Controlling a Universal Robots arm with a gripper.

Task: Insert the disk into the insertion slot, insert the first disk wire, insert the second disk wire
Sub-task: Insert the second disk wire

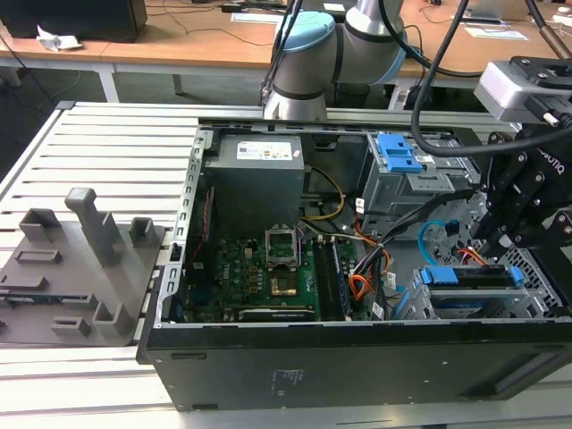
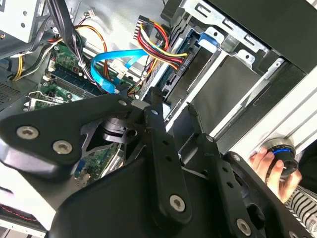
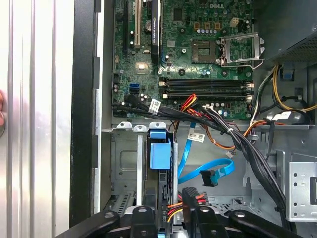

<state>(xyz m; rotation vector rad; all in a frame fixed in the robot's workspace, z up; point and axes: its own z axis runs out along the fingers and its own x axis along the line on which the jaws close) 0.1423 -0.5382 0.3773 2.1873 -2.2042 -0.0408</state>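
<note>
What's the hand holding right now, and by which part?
Cannot be told. The hand sits at the red-and-yellow wires by the disk; the light-blue cable lies free.

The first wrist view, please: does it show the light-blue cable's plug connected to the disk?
No, the second disk wire hangs unplugged, apart from the disk.

You're working in a robotics lab: open PC tower sitting on a slotted aluminium surface, robot arm standing behind it, desks running along the back.
</note>
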